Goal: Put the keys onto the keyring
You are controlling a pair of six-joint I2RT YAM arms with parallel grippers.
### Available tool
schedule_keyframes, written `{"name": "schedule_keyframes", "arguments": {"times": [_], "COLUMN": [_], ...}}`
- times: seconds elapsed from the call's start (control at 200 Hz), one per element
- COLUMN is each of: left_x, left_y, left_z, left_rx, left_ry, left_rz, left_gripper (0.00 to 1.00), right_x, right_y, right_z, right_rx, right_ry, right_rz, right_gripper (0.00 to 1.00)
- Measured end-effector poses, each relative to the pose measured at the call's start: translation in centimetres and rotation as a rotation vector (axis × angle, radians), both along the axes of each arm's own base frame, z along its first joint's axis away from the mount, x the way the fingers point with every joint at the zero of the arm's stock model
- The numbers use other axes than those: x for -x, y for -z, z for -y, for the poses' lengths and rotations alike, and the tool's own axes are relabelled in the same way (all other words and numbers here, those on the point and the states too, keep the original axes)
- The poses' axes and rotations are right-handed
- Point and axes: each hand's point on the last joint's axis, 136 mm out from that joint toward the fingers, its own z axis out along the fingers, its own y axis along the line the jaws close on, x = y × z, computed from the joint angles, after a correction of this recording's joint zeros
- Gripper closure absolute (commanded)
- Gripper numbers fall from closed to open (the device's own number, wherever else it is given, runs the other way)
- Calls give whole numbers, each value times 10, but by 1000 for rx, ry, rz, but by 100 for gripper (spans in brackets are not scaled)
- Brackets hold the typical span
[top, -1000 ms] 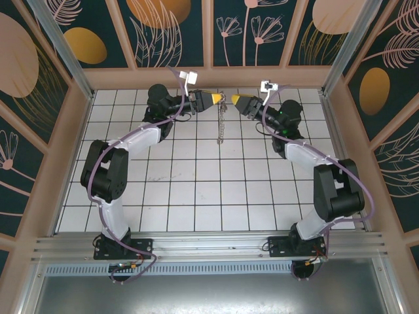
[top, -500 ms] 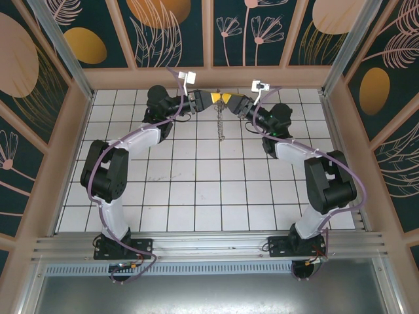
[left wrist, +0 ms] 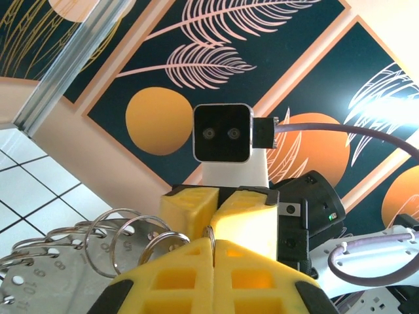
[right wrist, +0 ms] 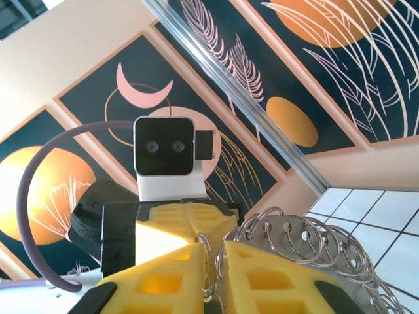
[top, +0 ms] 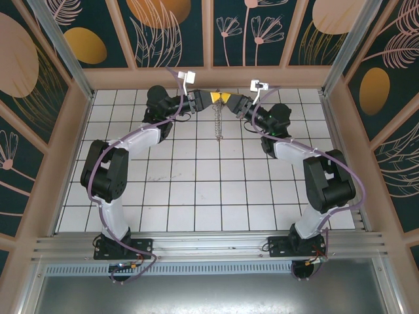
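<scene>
Grey metal keyring plate fringed with small rings (top: 219,121) hangs over the far white tiled counter (top: 196,190) because we pinch it, left gripper (left wrist: 213,247) clamped tight, right gripper (right wrist: 213,254) closing on it opposite, steadying it for threading

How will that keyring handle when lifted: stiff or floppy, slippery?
Likely stiff: the keyring hangs as a straight plate below the left gripper and right gripper. It probably swings and shifts, since many loose rings dangle from it. Its thin shiny wire may slip between the yellow fingers.
</scene>
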Motion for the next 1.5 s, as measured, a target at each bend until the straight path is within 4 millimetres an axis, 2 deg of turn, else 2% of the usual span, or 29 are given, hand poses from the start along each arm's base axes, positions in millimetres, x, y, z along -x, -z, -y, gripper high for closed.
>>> {"name": "schedule_keyframes", "arguments": {"times": [0.055, 0.31, 0.465, 0.721, 0.861, 1.126, 1.386, 1.501], "left_x": [-1, -4, -6, -20, -27, -24, -28, -27], "left_y": [0, -1, 1, 12, 9, -1, 20, 31], "left_z": [0, -2, -1, -4, -7, -1, 6, 8], "left_rx": [1, 8, -4, -89, -144, -225, -270, -278], "left_ry": [-4, -13, -17, -55, -61, -3, 73, 105], "left_rz": [-4, -4, 1, 30, 75, 158, 125, 91], "left_gripper": [100, 100, 76, 64, 63, 63, 64, 64], "right_x": [0, -1, -4, -19, -26, -19, -16, -16], "right_y": [0, -3, -1, 24, 28, 11, 29, 31], "right_z": [0, -2, 1, 21, 30, 31, 26, 25], "right_rx": [0, 4, 24, 134, 205, 273, 289, 292], "right_ry": [-1, -12, -21, -24, -47, -149, -233, -237], "right_rz": [1, 9, 3, -53, -58, 9, -32, -34], "right_gripper": [100, 100, 100, 100, 100, 100, 100, 100]}}
